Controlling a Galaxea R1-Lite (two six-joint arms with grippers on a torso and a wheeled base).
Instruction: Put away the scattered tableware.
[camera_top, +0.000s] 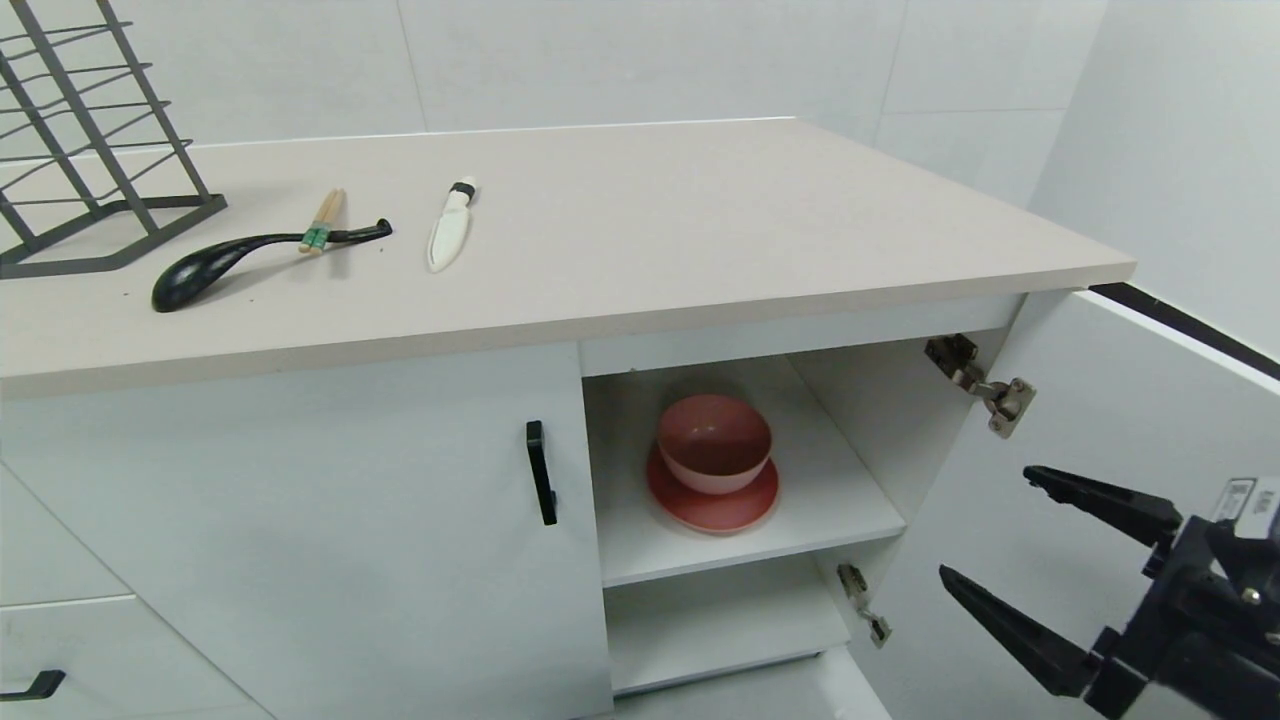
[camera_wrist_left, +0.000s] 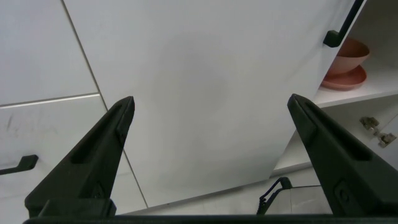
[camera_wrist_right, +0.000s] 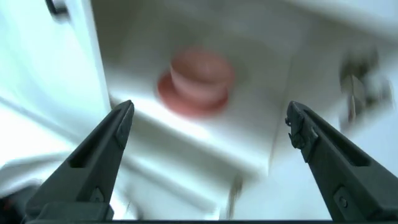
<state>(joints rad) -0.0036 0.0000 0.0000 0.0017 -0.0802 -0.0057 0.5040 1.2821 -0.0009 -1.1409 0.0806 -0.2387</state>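
Showing tapered black fingers (camera_top: 1010, 625) spread, left gripper (camera_wrist_left: 210, 99) and right gripper (camera_top: 987, 521) hover near a cabinet holding a round pink bowl (camera_top: 713, 445).

A pale beige counter (camera_top: 700, 220) runs along a wall (camera_top: 650, 60) of large white tiles under soft, even light. Below it stands a white cabinet (camera_top: 780, 338): the left door (camera_top: 300, 520) is closed and has a black handle (camera_top: 541, 472), the right door (camera_top: 1080, 420) stands open on metal hinges (camera_top: 985, 385), showing an upper shelf (camera_top: 840, 500) and a lower shelf (camera_top: 720, 620). Further left, a white drawer (camera_top: 100, 645) has a black grip (camera_top: 30, 686) too
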